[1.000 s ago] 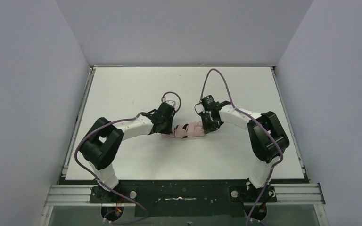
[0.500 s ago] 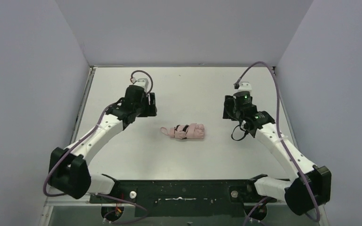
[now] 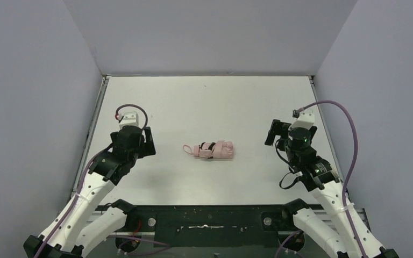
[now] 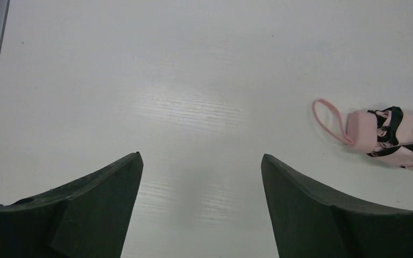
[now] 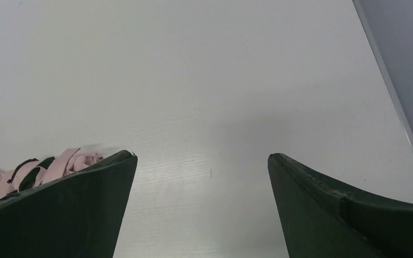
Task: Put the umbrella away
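Black and white arms are seen at the near edge of the white worktop [image 3: 204, 102]. The left tool [image 4: 200, 156] and the right tool [image 5: 201, 155] are each held with jaws spread wide, empty. Farther in, midway between them and well apart from both, the folded pale pink umbrella [image 3: 213, 150] is laid flat, bound with black, its wrist loop [image 4: 328, 119] pointed toward the left arm.

White arms [image 3: 88, 189] with black joints, black tools [image 4: 201, 155], purple cables [image 3: 349, 134], green lights [image 3: 304, 141].
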`<state>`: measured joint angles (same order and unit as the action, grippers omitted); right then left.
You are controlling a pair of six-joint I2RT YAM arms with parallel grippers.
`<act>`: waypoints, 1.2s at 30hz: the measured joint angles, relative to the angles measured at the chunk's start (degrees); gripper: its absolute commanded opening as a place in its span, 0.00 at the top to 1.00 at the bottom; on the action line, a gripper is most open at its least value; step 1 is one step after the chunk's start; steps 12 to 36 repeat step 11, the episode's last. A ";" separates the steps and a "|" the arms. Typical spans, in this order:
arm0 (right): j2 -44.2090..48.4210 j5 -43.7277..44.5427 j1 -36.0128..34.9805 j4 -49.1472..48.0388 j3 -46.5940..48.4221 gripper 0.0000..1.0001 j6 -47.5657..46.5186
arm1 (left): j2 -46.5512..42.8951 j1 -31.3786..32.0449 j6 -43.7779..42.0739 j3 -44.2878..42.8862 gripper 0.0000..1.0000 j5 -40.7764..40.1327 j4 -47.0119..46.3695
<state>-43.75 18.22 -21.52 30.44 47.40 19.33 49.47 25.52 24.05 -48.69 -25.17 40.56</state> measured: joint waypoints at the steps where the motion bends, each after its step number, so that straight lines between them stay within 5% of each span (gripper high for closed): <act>1: 1.49 -0.02 0.00 0.04 -2.01 0.00 0.81 | -1.31 0.04 0.76 1.31 0.16 -0.11 0.55; 9: 6.40 0.00 -0.26 -2.82 -13.84 0.00 4.00 | -9.03 0.31 3.17 7.45 0.11 -0.09 0.57; 36: 5.99 0.07 -0.26 -3.87 -14.29 0.00 4.02 | -9.53 0.31 3.34 7.63 0.10 0.04 0.00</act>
